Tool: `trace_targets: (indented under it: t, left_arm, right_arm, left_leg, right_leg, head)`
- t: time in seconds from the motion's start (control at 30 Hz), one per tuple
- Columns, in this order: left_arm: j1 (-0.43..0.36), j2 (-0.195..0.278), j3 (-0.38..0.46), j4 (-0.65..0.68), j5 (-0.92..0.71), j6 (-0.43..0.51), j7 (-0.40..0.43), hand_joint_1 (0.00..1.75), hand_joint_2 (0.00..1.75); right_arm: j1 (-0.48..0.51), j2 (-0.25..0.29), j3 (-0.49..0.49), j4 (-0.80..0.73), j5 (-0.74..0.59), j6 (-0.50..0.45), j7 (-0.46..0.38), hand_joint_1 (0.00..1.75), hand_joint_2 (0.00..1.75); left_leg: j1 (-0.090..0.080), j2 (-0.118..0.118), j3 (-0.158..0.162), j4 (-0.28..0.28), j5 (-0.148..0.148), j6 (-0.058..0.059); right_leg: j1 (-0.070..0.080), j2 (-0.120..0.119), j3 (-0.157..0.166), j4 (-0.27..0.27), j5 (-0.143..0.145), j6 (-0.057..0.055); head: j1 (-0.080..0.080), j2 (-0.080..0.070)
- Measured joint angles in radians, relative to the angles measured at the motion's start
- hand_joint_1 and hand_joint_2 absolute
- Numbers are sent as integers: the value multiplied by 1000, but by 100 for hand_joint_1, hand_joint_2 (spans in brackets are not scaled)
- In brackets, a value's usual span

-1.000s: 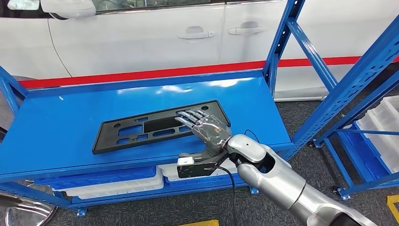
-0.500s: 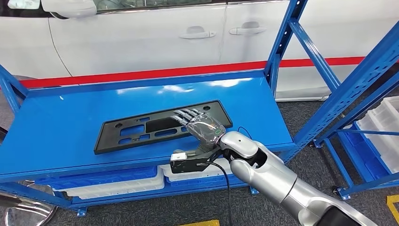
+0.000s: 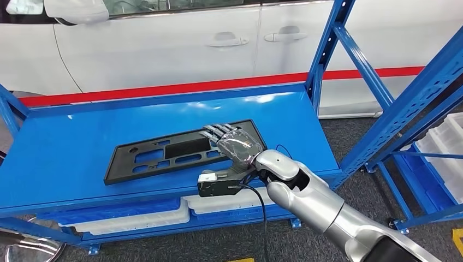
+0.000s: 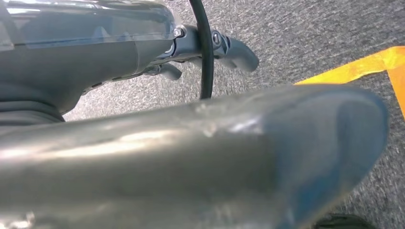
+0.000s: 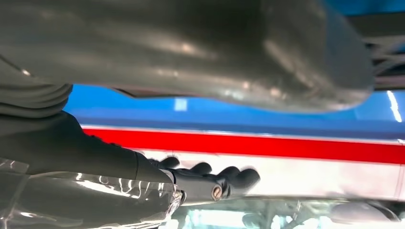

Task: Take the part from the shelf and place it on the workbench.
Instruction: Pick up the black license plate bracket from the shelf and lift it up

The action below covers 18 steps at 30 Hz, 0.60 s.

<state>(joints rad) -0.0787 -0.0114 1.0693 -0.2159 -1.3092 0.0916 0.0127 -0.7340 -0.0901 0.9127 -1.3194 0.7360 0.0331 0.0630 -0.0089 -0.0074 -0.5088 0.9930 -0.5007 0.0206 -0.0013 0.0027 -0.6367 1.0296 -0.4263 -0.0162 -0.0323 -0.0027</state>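
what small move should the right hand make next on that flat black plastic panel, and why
Probably close the fingers on the near right end of the flat black plastic panel and lift slightly. The right hand lies over that end with fingers stretched flat across it, and the panel lies flat on the blue metal shelf, so no firm grip shows yet.

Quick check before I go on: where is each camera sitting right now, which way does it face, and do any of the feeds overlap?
Head view: high on the body, facing forward and down at the blue shelf and black part; the right hand lies on the part's right end.
Left wrist view: behind the left hand, facing grey floor and a yellow line.
Right wrist view: behind the right hand, facing the white car's red stripe.
Shared: head and right wrist views both show the right hand and the stripe.
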Motion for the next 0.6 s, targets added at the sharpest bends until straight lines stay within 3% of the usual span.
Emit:
trace_targets:
  t: [0.07,0.13,0.17,0.23,0.27,0.3,0.33,0.4,0.43,0.5,0.6]
  left_arm:
    - [-1,1,0,0,0,0,0,0,0]
    - [-1,1,0,0,0,1,0,0,0]
    - [-2,2,0,0,0,1,0,0,0]
    - [-1,2,0,0,0,1,0,0,0]
    - [1,2,0,0,0,1,0,0,0]
    - [2,1,0,0,0,1,0,0,0]
    - [3,1,0,0,0,1,0,0,0]
    - [4,2,0,0,0,1,0,0,0]
    - [3,2,0,0,0,1,0,0,0]
    - [2,2,0,0,0,1,0,0,0]
    - [4,2,0,0,0,1,-1,0,0]
  right_arm:
    - [0,0,-1,1,-1,0,1,0,0]
    - [-2,1,-3,1,-1,-1,1,0,0]
    - [-2,1,-4,1,-2,-1,1,0,0]
    - [-2,1,-4,4,-2,-1,2,0,0]
    - [0,1,-4,6,-2,-1,2,0,0]
    - [2,1,-4,7,-2,-1,2,0,0]
    - [3,1,-4,9,-2,-1,2,0,0]
    - [4,1,-4,9,-2,-1,2,0,0]
    - [4,0,-4,10,-2,-1,2,0,0]
    - [4,0,-4,10,-2,-2,2,0,0]
    - [6,0,-5,10,-2,-3,2,0,131]
  left_leg:
    - [2,1,3,1,-8,-11]
    - [5,2,-13,46,-36,-24]
    - [8,2,-39,97,-59,-31]
    - [14,2,-120,237,-106,-42]
    - [17,2,-155,286,-111,-45]
    - [19,2,-175,300,-96,-47]
    - [21,3,-176,274,-61,-48]
    - [22,3,-132,144,30,-45]
    - [20,3,-108,85,57,-41]
    - [16,3,-88,31,67,-31]
    - [17,2,-84,18,65,-15]
  right_leg:
    - [0,2,3,-6,-4,-10]
    - [-4,1,15,-12,-9,-22]
    - [-7,0,21,-14,-12,-27]
    - [-7,-1,28,-15,-19,-31]
    - [-7,-1,31,-14,-22,-31]
    - [-7,0,36,-13,-27,-30]
    - [-7,1,42,-12,-32,-29]
    - [-8,2,56,-10,-43,-24]
    - [-6,3,60,-9,-48,-20]
    - [-4,3,59,-9,-51,-10]
    - [-3,3,56,-5,-58,4]
  head:
    - [0,0]
    - [0,0]
    - [0,0]
    - [0,0]
    - [0,0]
    - [0,0]
    - [0,0]
    - [0,0]
    - [0,0]
    - [0,0]
    - [0,0]
